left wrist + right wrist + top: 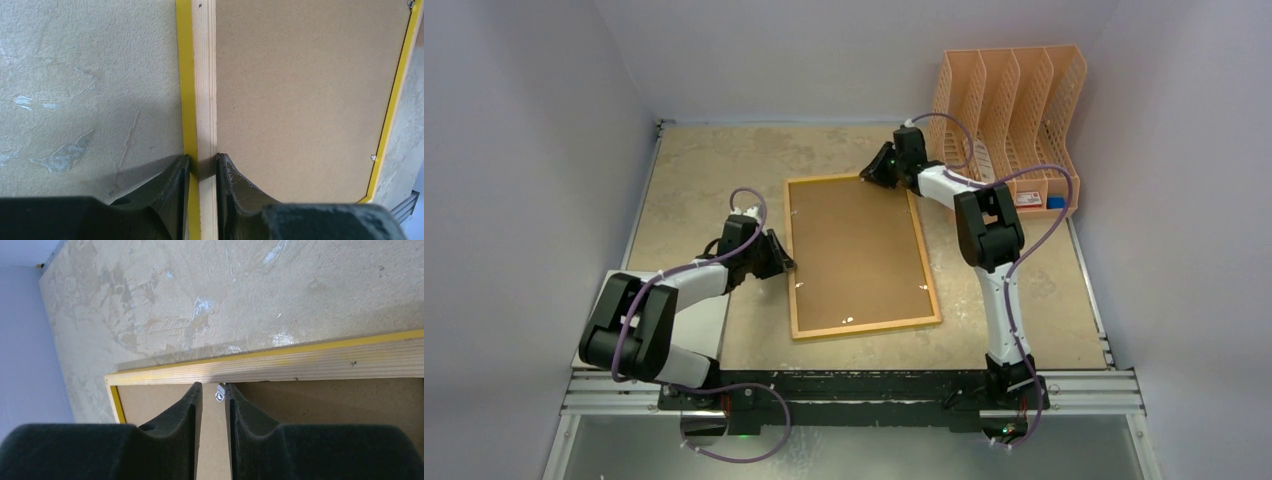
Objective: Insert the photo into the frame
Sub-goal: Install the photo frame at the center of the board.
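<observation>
Left pincer (202,162) comes first, nearest to me. Its two black fingers (172,192) stand on either side of the frame (205,75), one against the yellow outer edge and one against the inner edge of the wooden rail, so it is clamped on that rail. From above, this hold is about halfway along the left long side. A pale panel (717,330) lies on the near left of the table (694,170), partly under my left arm.

The frame lies flat in the middle of the table with its wood-coloured back up and its long sides running away from me, the near end turned a little to the right. A brown board (856,250) fills it from rail to rail. Small metal tabs show at the inner edges of the rails, one of them low on the right rail (373,157).

Farther off, my right pincer (214,390) is over the board at the far short rail, right of its middle. Its tips reach the inner edge of that rail and stand a little apart, with bare board showing between them. A small metal clip (220,393) sits at the rail between the tips, against one finger only; it does not fill the gap.

Beyond the frame, at the far right corner, stands a peach rack (1009,100).
</observation>
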Available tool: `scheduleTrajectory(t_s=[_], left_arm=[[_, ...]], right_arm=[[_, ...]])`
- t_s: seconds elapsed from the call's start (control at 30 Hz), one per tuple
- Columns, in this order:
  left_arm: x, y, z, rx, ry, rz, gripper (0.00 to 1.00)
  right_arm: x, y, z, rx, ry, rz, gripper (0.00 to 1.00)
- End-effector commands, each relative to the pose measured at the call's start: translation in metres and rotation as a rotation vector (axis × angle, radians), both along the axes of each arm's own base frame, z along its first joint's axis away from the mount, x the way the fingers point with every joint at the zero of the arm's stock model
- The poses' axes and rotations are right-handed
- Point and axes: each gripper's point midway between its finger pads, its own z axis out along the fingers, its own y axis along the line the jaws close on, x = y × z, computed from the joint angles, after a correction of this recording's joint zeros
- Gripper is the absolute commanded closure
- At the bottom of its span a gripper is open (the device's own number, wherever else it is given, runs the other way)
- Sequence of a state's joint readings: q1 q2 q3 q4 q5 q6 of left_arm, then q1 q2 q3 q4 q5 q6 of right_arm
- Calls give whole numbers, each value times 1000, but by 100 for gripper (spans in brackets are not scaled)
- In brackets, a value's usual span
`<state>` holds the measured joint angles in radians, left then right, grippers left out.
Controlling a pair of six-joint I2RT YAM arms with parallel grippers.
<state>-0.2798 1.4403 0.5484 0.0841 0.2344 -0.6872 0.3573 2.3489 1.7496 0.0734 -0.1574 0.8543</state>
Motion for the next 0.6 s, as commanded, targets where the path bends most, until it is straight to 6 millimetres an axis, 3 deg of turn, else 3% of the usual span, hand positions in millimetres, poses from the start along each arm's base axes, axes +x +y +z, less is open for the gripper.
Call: scheduleTrajectory(t_s=[0.0,0.13,0.23,0.37,0.47,0.57], left_arm=[[2,-2,2,3,4,-20,78],[3,-2,2,5,4,-17,78],[4,-1,6,4,-3,-8,74],[9,0,16,1,-31,7,66],[12,-1,28,-6,-61,9,58],[12,1,38,-8,-84,16,52]], right_arm=[[-3,10,-2,77,-12,72,73],[-6,16,15,103,-64,128,72],[5,1,36,-5,-143,83,70],[2,-15,77,-81,-229,44,64],[-9,-26,115,-122,-296,45,60],[-31,-35,135,-154,-331,65,56]])
